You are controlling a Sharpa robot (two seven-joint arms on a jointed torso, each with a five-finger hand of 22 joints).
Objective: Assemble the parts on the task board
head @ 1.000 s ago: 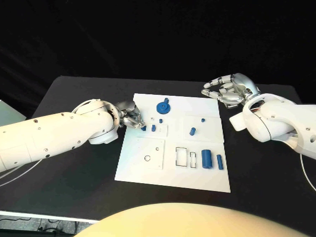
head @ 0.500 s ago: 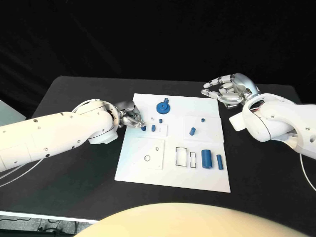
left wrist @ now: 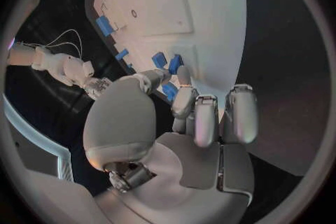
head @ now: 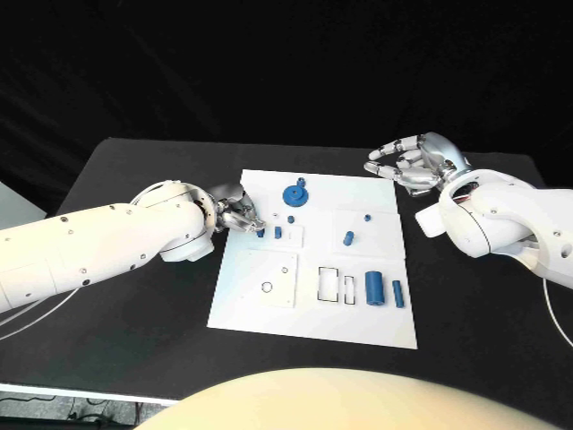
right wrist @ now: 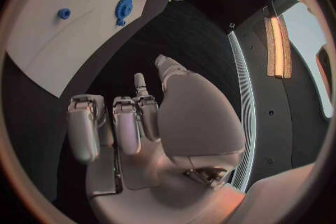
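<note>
The left hand hovers closed above a small blue peg at the white task board's left edge, as its wrist view confirms; the right hand, curled and holding nothing, hovers far right.

Task board lies mid-table. Gear part on the board's far edge, left of centre. Two small pegs near the left edge, left hand just beside them. One peg right of centre. Two longer parts side by side near the right edge, closer in. Right hand beyond the board's far right corner.
</note>
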